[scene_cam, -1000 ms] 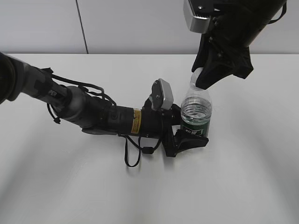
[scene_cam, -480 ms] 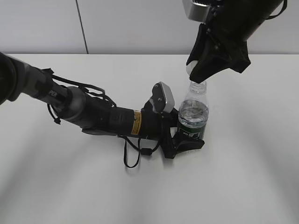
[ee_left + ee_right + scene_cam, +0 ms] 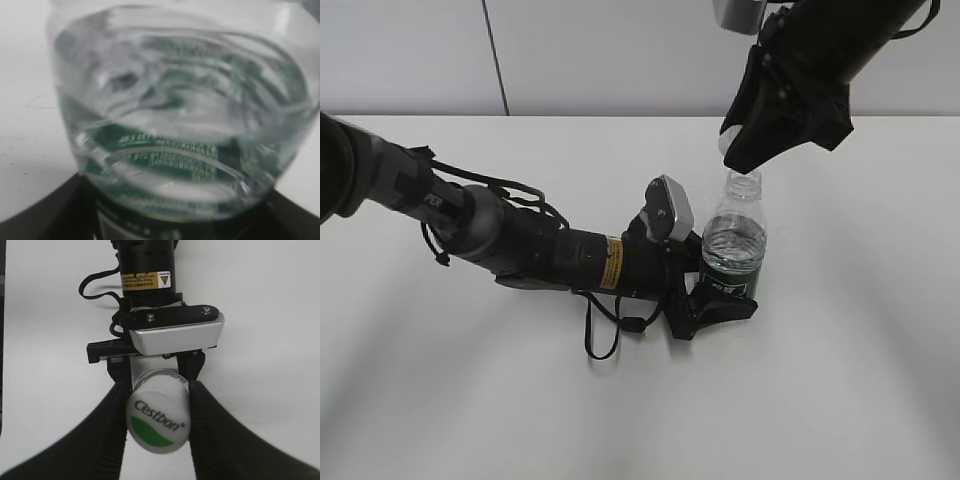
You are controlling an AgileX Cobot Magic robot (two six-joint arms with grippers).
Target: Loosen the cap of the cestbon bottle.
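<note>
Since a second ago my right gripper (image 3: 732, 152) has lifted off the neck, shut on the cap (image 3: 158, 419) | cap free, loosening overdone | cestbon bottle (image 3: 732, 248) upright at centre-right on the bench (image 3: 840, 380), clamped low by my left gripper (image 3: 720, 300)

The left arm (image 3: 520, 245) is black and dark grey, with a yellow warning label (image 3: 612, 262), loose black cables (image 3: 600, 325) and a silver wrist camera (image 3: 670, 208) with two screws.
</note>
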